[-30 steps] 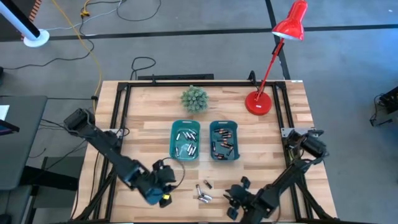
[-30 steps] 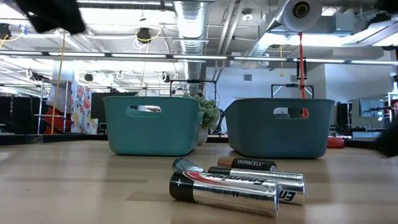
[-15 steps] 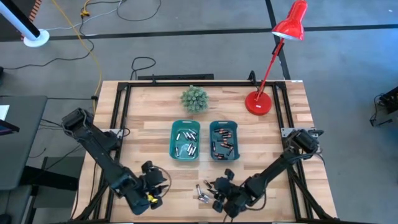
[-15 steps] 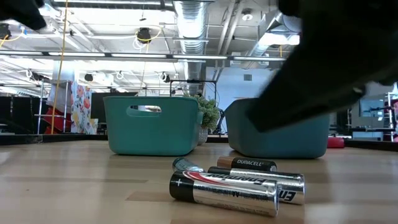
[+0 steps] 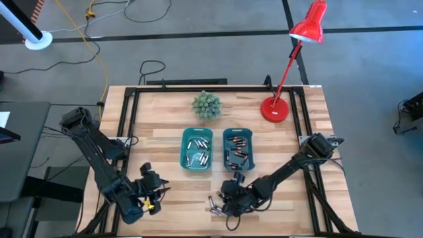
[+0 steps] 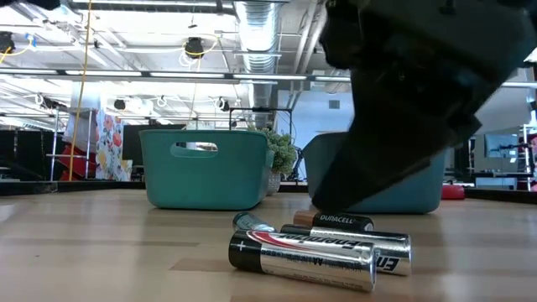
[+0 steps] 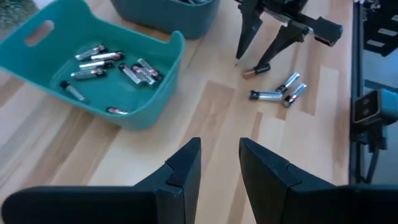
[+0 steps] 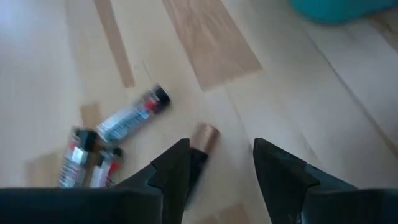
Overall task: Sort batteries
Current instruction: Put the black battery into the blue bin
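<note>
Several loose batteries [image 5: 215,206] lie on their sides on the wooden table, near its front edge. My right gripper [image 8: 217,158] hangs open over them. Its fingers stand on either side of a dark battery with a copper end [image 8: 203,138]; I cannot tell whether they touch it. The low view shows silvery batteries [image 6: 304,252] up close, with the right gripper [image 6: 419,92] as a dark mass above them. Two teal bins, the left [image 5: 197,149] and the right [image 5: 238,149], hold more batteries. My left gripper [image 7: 220,163] hovers open and empty at the table's near left.
A small green plant [image 5: 206,104] and a red desk lamp [image 5: 276,109] stand at the far side of the table. A black frame rail [image 5: 125,125] runs along the table's edges. Bare wood lies between the bins and the loose batteries.
My right gripper has shifted a little toward the table's left, from beside the loose batteries to just above them. My left gripper has drawn back toward the table's left edge and risen a little. The batteries have kept still.
</note>
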